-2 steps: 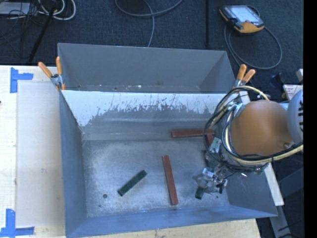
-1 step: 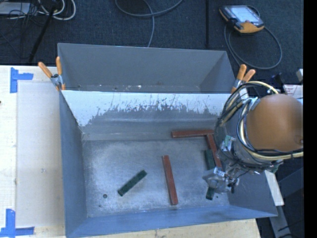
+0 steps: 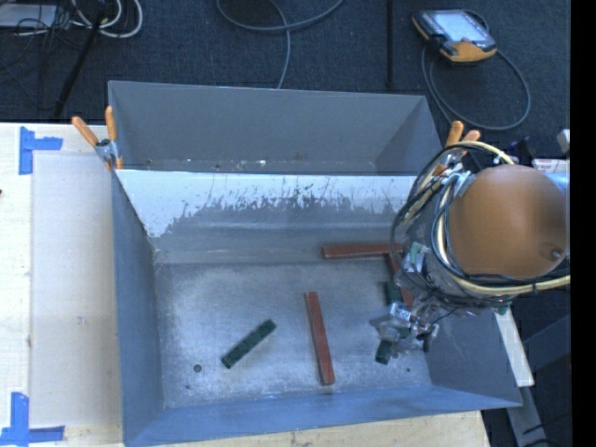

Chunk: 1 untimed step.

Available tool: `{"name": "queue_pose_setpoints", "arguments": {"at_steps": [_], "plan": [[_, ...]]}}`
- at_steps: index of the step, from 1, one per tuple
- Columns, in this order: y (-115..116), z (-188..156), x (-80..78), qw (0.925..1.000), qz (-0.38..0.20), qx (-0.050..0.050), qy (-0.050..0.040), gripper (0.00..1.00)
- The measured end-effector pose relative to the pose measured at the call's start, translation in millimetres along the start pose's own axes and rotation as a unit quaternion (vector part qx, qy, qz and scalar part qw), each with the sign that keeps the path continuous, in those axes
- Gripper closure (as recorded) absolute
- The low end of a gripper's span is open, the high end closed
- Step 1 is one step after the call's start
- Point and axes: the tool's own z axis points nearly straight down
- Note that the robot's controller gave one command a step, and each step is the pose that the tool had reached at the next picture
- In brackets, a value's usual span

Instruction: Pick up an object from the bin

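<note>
Several slim things lie on the floor of a grey metal bin (image 3: 205, 287), seen from above. The landmark is a long reddish-brown stick (image 3: 318, 336) near the middle of the floor, running from the far side toward the near wall. Left of that stick, well apart, lies a dark green flat bar (image 3: 249, 343), set at a slant. Beyond the stick and to its right, at the foot of the far wall, a second reddish-brown stick (image 3: 356, 250) lies crosswise, its right end hidden behind the robot's wrist. Right of the landmark stick, near but not touching it, the gripper (image 3: 402, 329) hangs low over the floor, under a rounded orange cover (image 3: 507, 222) ringed with cables (image 3: 428, 212). At its tip sits a small dark piece (image 3: 384, 353). It cannot be told whether this is a loose thing or part of the gripper, nor whether the gripper is spread or pressed together. Nothing is plainly held. This looks like the reaching step, the grasp not yet made. The next move likely calls for closing on whatever lies beneath, then lifting straight up.
</note>
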Motion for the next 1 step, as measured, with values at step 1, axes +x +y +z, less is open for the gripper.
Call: {"name": "queue_pose_setpoints", "arguments": {"at_steps": [1], "plan": [[-2.6, -25.0, 8.7, 0.9999, -0.015, -0.008, 0.0013, 1.00]]}}
